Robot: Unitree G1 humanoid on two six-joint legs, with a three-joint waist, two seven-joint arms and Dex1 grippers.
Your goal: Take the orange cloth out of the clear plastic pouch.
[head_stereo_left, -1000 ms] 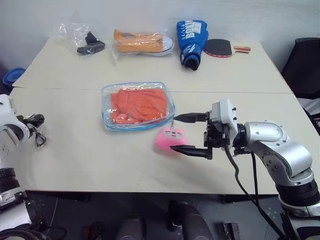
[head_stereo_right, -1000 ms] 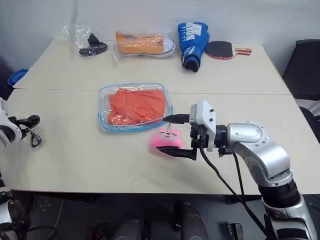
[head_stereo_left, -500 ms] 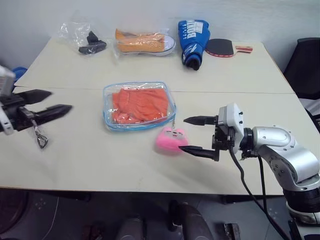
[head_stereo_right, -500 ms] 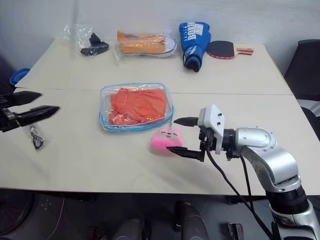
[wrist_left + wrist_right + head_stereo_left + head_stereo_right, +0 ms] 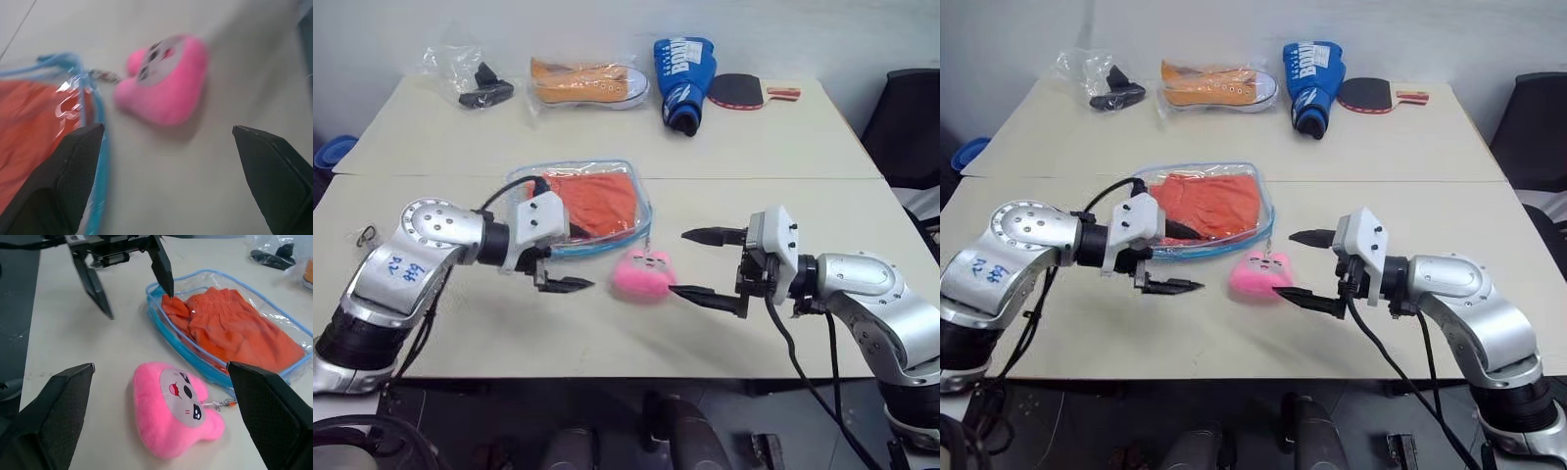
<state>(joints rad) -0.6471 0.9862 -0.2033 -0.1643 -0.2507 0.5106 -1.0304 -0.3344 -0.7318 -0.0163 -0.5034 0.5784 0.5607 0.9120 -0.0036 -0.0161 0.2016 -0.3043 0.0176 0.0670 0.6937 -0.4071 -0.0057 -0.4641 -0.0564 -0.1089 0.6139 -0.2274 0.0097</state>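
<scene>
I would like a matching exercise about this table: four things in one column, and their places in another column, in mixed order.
Things:
1. orange cloth
2. pink plush toy
3. blue boxing glove
4. orange sneaker

Places:
A. far edge, beside the table tennis paddle
B. inside the clear plastic pouch
C. far edge, in a clear wrapper
D. on the table between the two grippers

Pairs: 1-B, 2-D, 3-A, 4-C

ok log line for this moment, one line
cloth: orange cloth inside clear plastic pouch | left gripper: open at pouch's near edge | right gripper: open beside pink plush charm | holding: nothing
</scene>
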